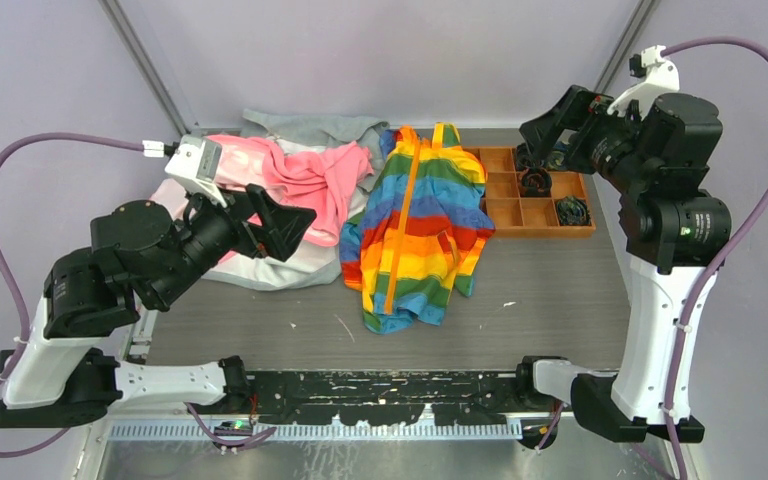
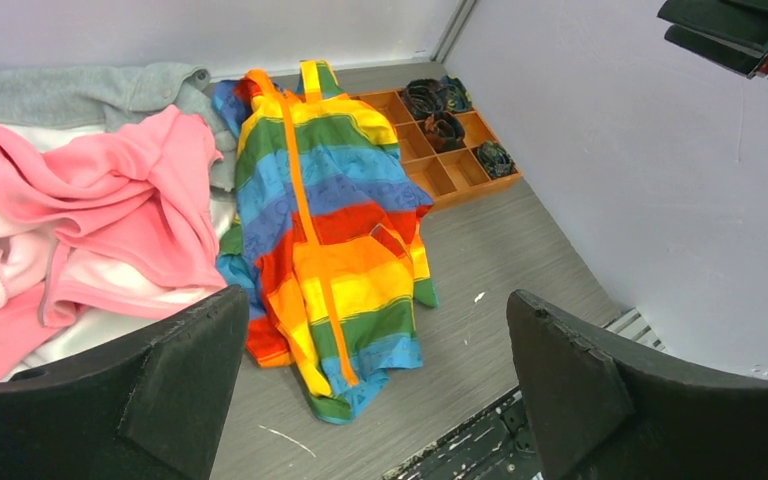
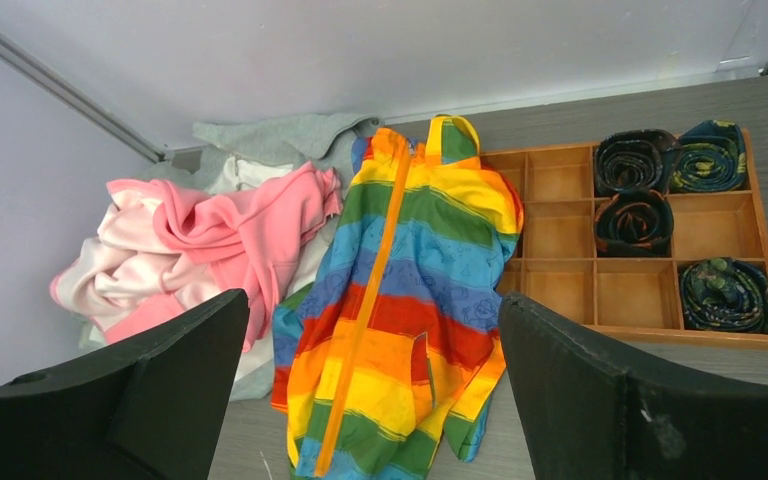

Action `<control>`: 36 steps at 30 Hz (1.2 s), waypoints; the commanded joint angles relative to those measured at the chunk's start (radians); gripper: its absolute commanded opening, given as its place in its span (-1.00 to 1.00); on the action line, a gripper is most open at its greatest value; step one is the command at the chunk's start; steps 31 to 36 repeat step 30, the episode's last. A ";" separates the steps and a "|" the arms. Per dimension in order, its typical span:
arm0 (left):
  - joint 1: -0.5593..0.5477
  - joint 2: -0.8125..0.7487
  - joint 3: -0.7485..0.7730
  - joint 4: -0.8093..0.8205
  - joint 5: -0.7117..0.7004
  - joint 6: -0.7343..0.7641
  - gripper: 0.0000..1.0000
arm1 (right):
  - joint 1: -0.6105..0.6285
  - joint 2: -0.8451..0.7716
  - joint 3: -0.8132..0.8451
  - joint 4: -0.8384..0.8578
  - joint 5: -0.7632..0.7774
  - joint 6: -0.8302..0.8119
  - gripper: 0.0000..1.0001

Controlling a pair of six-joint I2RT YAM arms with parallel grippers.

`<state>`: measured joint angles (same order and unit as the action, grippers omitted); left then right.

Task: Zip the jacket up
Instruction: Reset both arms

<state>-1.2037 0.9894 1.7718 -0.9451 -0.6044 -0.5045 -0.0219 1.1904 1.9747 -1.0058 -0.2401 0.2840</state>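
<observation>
The rainbow-striped jacket [image 1: 415, 228] lies flat in the middle of the table, collar toward the back. Its orange zipper [image 1: 401, 222] runs as one closed line from collar to hem. It also shows in the left wrist view [image 2: 325, 230] and the right wrist view [image 3: 400, 300]. My left gripper [image 1: 285, 222] is open and empty, raised over the pink garment, left of the jacket. My right gripper [image 1: 538, 135] is open and empty, raised over the wooden tray at the back right. Both are apart from the jacket.
A pink garment [image 1: 295, 175] and a grey garment [image 1: 310, 128] are piled at the back left, touching the jacket's left side. An orange wooden tray [image 1: 535, 212] with several rolled dark ties stands right of the jacket. Grey walls close in the back.
</observation>
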 commanded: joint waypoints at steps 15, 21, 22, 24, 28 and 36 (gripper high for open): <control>0.003 0.021 -0.022 0.128 -0.010 0.178 0.99 | -0.012 0.010 0.037 0.029 -0.005 -0.018 0.99; 0.003 0.022 -0.043 0.130 -0.011 0.173 0.99 | -0.013 -0.001 0.028 0.035 -0.003 -0.017 1.00; 0.003 0.022 -0.051 0.133 -0.013 0.173 0.99 | -0.014 -0.006 0.024 0.036 -0.003 -0.016 0.99; 0.006 0.025 -0.065 0.137 -0.011 0.169 0.99 | -0.016 -0.019 0.011 0.039 -0.002 -0.016 0.99; 0.016 0.044 -0.065 0.132 0.004 0.164 0.99 | -0.016 -0.039 -0.018 0.036 0.011 -0.025 0.99; 0.024 0.051 -0.066 0.134 0.012 0.164 0.99 | -0.016 -0.045 -0.027 0.034 0.012 -0.033 1.00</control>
